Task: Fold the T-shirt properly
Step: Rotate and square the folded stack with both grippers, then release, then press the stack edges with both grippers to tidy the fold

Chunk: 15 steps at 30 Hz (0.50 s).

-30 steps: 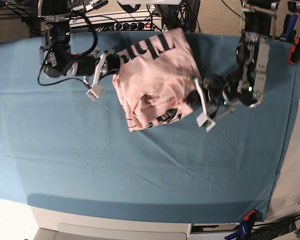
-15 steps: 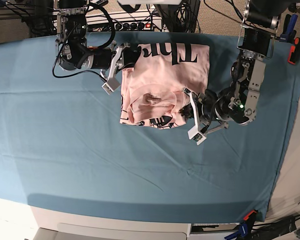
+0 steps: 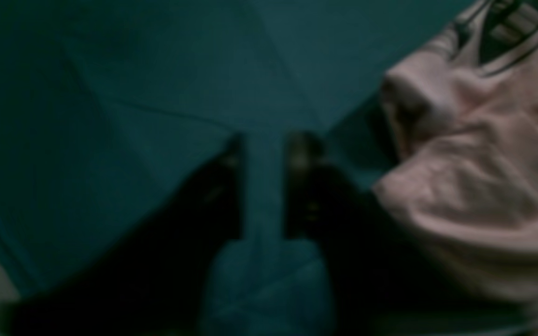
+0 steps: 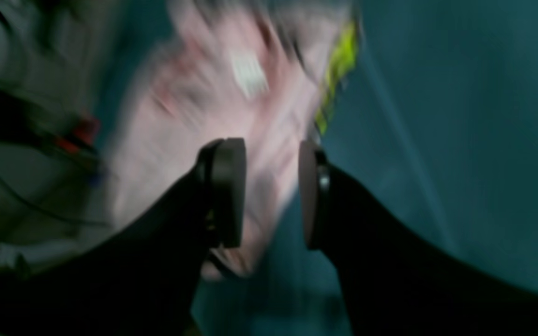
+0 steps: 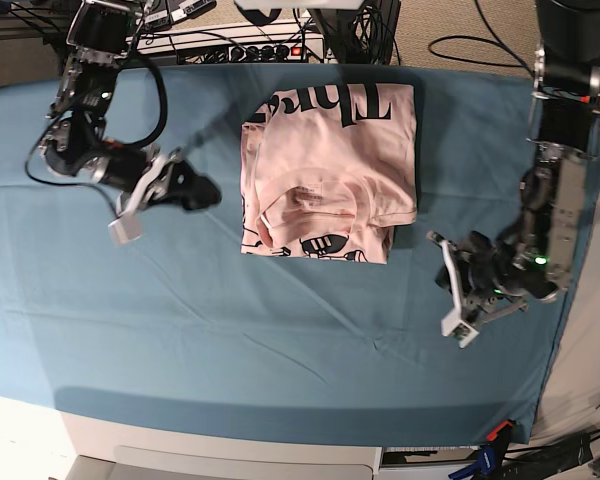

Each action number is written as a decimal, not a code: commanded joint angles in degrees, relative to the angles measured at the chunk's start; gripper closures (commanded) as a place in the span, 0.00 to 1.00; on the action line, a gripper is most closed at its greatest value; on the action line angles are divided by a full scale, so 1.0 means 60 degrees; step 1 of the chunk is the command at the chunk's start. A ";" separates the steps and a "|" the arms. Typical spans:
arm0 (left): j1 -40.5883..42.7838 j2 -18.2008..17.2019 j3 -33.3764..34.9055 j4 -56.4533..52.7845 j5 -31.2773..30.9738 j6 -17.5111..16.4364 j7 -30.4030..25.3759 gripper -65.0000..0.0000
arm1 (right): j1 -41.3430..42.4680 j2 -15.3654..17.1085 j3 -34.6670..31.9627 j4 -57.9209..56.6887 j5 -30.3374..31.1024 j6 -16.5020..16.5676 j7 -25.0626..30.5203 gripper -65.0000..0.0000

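Teal cloth (image 5: 280,330) covers the whole counter, lying mostly flat with faint creases and a small pucker toward the near edge; behind its far edge sit a power strip (image 5: 270,45) and a tangle of black cables (image 5: 370,25), and clamps (image 5: 495,432) grip the cloth at the near right corner; nothing lies on the cloth between either arm and the garment. The T-shirt (image 5: 330,170) rests in the far middle of the counter, folded into a compact, roughly rectangular bundle of pale pink cotton, with large black lettering along its far edge, a black graphic peeking out along the near edge, and the ribbed neck showing as a soft hollow in the centre; its left side looks a little rumpled, with layers stacked unevenly. The right gripper (image 5: 130,215) hangs over bare cloth on the bundle's left in the base view, its fingers (image 4: 227,191) standing apart with nothing between them (the wrist view is smeared, but the gap is plain). The left gripper (image 5: 458,290) sits over the cloth near the shirt's near right corner, apart from it; its wrist view is dim and blurred, showing dark fingers (image 3: 301,177) with a strip of cloth visible between them, and they are partly open and hold nothing.
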 commanded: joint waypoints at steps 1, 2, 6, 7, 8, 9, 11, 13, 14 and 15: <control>-0.0233 -0.0153 -0.0142 0.0175 -0.0514 -0.0255 0.0080 1.00 | 0.0153 0.0098 0.0044 0.0138 0.0725 0.0017 0.0162 0.81; -0.0168 -0.0189 -0.0226 0.0175 -0.0943 -0.0463 0.0189 1.00 | 0.0153 0.0029 0.0018 0.0138 0.1206 0.0017 0.0162 0.92; 0.0357 -0.0189 -0.0346 0.0175 -0.1825 -0.0801 0.0339 1.00 | 0.0000 -0.0765 -0.0069 0.0146 0.1987 0.0017 0.0162 1.00; 0.0517 -0.0160 -0.0350 0.0178 -0.1854 -0.0798 0.0342 1.00 | -0.0073 -0.1038 -0.0069 0.0153 0.1987 0.0017 0.0162 1.00; 0.0685 -0.0138 -0.0350 0.0178 -0.1843 -0.0787 0.0346 1.00 | -0.0164 -0.1300 -0.0069 0.0153 0.1987 0.0017 0.0162 1.00; 0.0849 -0.0120 -0.0350 0.0193 -0.1843 -0.0787 0.0350 1.00 | -0.0277 -0.1523 -0.0069 0.0153 0.1987 0.0017 0.0162 1.00; 0.1198 -0.0127 -0.0353 0.0291 -0.1843 -0.0790 0.0375 1.00 | -0.0561 -0.1883 -0.0069 0.0153 0.1987 0.0017 0.0162 1.00; 0.1504 -0.0127 -0.0353 0.0459 -0.1847 -0.0794 0.0386 1.00 | -0.0892 -0.2044 -0.0066 0.0157 0.1987 0.0017 0.0162 1.00; 0.1636 -0.0127 -0.0353 0.0557 -0.1883 -0.0794 0.0379 1.00 | -0.1045 -0.2044 -0.0069 0.0168 0.1987 0.0017 0.0162 1.00; 0.1763 -0.0127 -0.0353 0.0667 -0.1996 -0.0805 0.0382 1.00 | -0.1177 -0.2036 -0.0069 0.0197 0.1987 0.0017 0.0162 1.00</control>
